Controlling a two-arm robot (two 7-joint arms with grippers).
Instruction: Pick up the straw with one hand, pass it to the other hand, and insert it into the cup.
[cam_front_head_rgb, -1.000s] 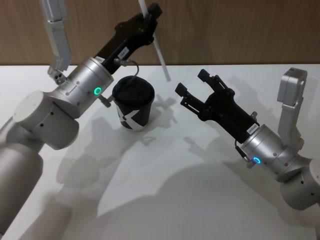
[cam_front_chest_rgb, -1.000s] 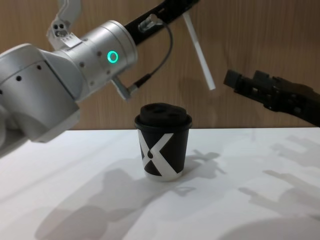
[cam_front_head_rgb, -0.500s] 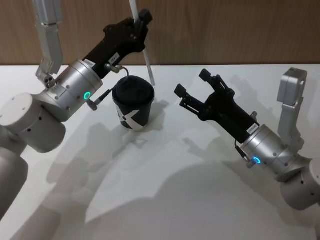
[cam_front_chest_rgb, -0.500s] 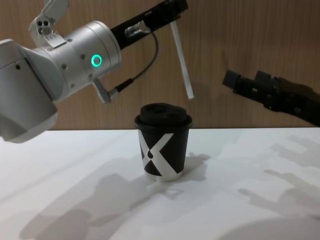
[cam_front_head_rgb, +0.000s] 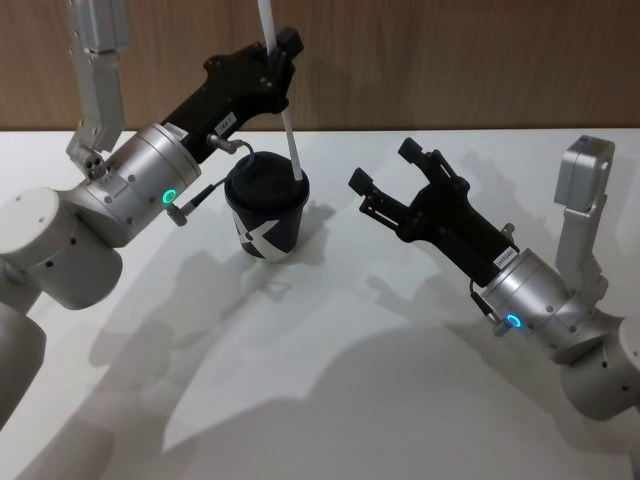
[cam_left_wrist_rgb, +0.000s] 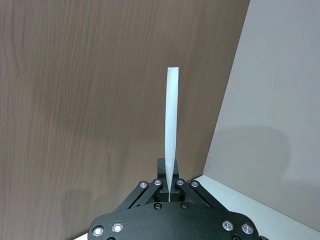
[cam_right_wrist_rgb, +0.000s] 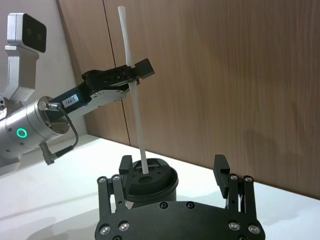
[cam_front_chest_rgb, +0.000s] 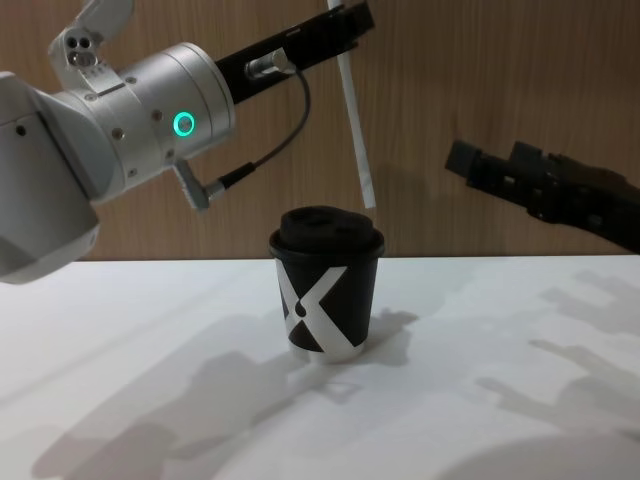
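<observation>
A white matte worktop (cam_front_head_rgb: 330, 400) lies below the left fingers (cam_front_head_rgb: 286, 44) — soft grey shadows cross it. Beyond them stands a brown wood-grain wall (cam_front_head_rgb: 450, 60), a pale grey wall (cam_right_wrist_rgb: 67, 55) adjoining.

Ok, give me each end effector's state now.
Left end effector: shut on the straw, above the cup.
Right end effector: open, holding nothing.

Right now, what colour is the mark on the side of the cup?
White: a large X on the black cup, clearest in the chest view.
</observation>
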